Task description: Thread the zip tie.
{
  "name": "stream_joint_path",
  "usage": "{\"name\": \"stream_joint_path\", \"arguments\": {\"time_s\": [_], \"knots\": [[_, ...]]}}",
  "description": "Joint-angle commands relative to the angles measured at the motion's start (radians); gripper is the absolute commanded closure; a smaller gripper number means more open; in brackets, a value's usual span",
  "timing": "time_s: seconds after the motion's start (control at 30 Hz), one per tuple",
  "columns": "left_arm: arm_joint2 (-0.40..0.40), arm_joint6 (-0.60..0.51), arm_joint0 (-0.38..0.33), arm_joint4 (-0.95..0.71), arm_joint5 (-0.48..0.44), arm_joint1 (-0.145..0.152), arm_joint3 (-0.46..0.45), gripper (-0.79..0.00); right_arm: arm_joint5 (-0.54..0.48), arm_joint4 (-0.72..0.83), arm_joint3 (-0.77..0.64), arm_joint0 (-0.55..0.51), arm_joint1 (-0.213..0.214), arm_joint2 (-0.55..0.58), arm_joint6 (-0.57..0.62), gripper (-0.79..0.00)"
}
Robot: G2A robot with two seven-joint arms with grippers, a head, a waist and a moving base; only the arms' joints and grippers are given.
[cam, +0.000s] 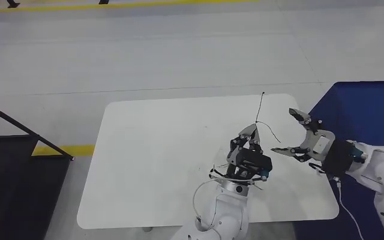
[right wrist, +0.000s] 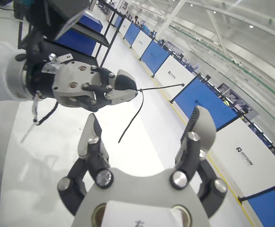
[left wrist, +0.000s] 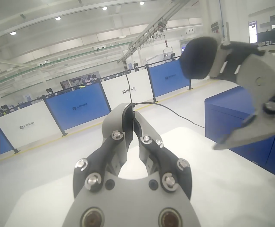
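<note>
Your left gripper (cam: 253, 133) is closed on the zip tie (right wrist: 160, 87); the right wrist view shows you its sharp bend at the tips. To the right, your right gripper (cam: 282, 131) stands wide open near the loose tail, over the white table (cam: 150, 168).

Bright, even ceiling lights (left wrist: 58, 18) — wrist views bow at edges.

The left claw (left wrist: 131, 108) is made of grey metal, with black ridged pads (left wrist: 128, 122), black links (left wrist: 101, 152) and shiny round screws (left wrist: 92, 181). The right claw (right wrist: 145, 114) is built the same way, and a white label (right wrist: 137, 215) is stuck on its base. The arms (cam: 223, 213) are covered in white. Thin black cables (right wrist: 48, 115) are looped by the left wrist.
</note>
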Motion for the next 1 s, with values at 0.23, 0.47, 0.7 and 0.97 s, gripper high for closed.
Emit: {"name": "stream_joint_path", "arguments": {"time_s": [0.23, 0.47, 0.7, 0.97], "knots": [[0.012, 0.028, 0.014, 0.090, -0.003, 0.013, 0.006, 0.000, 0.046, 0.010, -0.004, 0.030, -0.006, -0.041, 0.096, -0.329], [0.013, 0.028, 0.015, 0.140, -0.013, 0.012, 0.027, 0.000, 0.040, 0.003, -0.006, 0.037, -0.007, -0.049, 0.106, -0.302], [0.021, 0.030, 0.007, 0.125, -0.012, 0.009, 0.040, 0.000, 0.038, -0.021, -0.011, 0.026, -0.009, -0.054, 0.085, -0.206], [0.027, 0.022, 0.000, 0.138, 0.000, 0.005, 0.058, 0.000, 0.038, -0.044, -0.013, 0.015, -0.011, -0.053, 0.064, -0.169]]}}
